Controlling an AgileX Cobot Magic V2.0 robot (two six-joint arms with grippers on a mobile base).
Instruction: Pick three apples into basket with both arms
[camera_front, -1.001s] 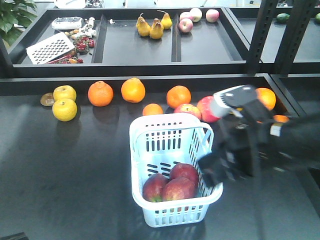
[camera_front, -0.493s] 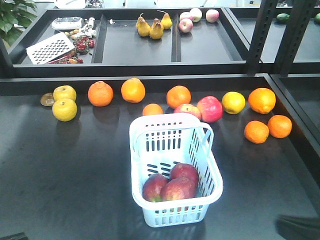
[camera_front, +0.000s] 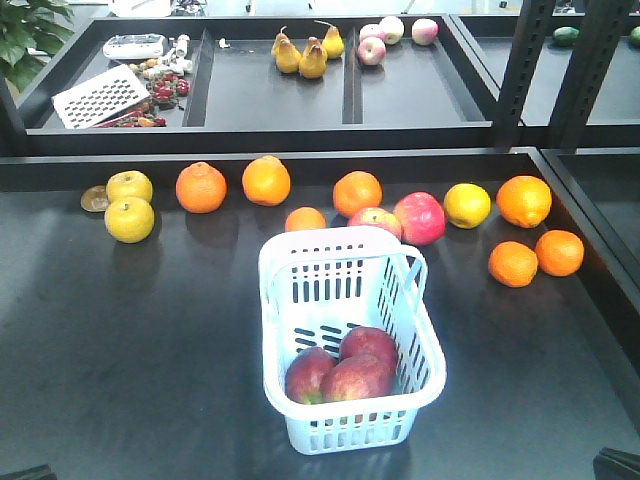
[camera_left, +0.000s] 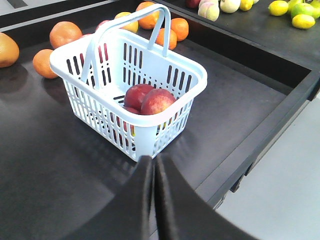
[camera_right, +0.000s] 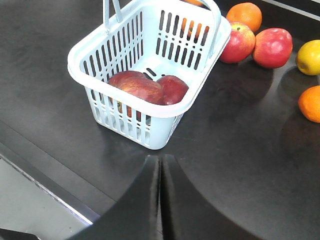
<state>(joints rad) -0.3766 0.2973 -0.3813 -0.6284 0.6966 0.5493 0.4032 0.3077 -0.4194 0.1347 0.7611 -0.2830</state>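
Jaws on both arms pressed together, empty; three apples (camera_front: 345, 372) lie in basket (camera_front: 277, 310). Task appears complete.

— Bright, even, from overhead. Sharp throughout?
— Mostly; soft shadows under the basket (camera_front: 350, 340), dull sheen on the dark table (camera_front: 130, 340), gripper (camera_left: 153, 165) close and slightly blurred.

A slotted plastic basket (camera_front: 350, 340) holds glossy apples (camera_front: 345, 372) on a matt black table (camera_front: 120, 340).
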